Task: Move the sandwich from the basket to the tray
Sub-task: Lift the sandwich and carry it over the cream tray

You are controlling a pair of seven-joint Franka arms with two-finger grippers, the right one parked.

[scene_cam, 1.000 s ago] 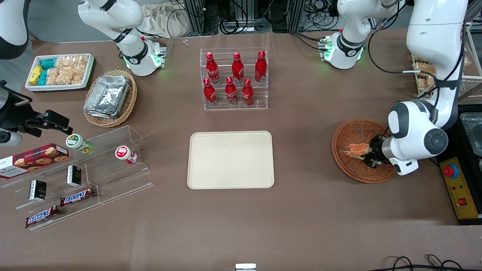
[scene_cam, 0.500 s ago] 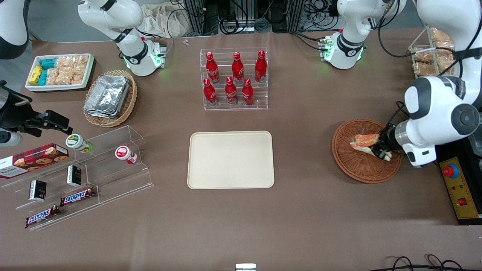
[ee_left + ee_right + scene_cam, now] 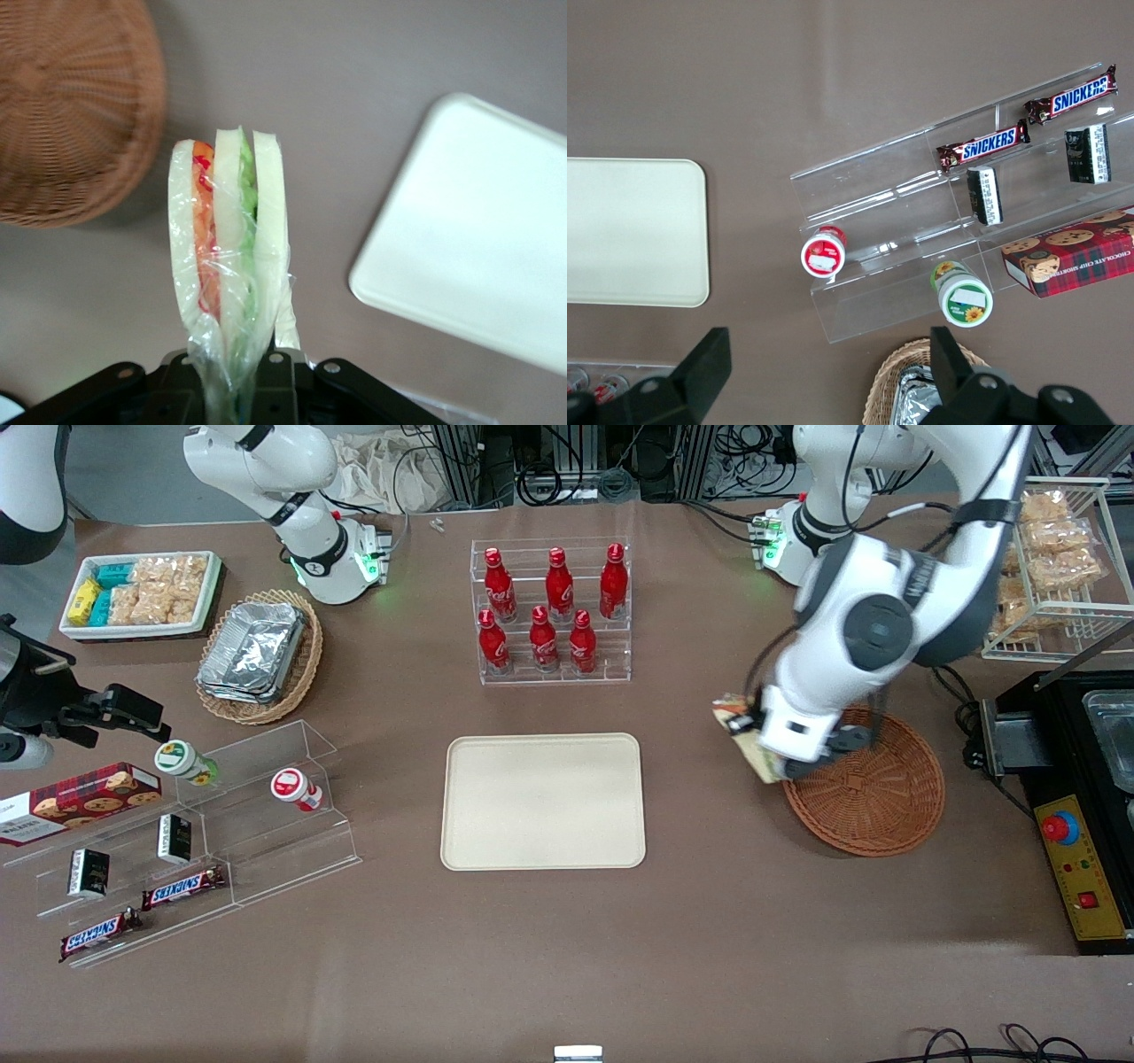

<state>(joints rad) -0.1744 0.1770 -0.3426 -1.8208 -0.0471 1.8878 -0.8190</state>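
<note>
White bread sandwich (image 3: 229, 257), apparently plastic-wrapped, hangs clamped in the gripper (image 3: 769, 746) fingers above the worktop beside the basket (image 3: 873, 797); the tray (image 3: 542, 802) lies toward the parked arm's end.

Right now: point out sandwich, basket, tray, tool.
sandwich (image 3: 229, 239): left wrist view, middle bread slice.
basket (image 3: 873, 797): front view, woven floor.
tray (image 3: 542, 802): front view, bare middle.
tool (image 3: 232, 385): left wrist view, shut on the sandwich's wrapped end.
</note>
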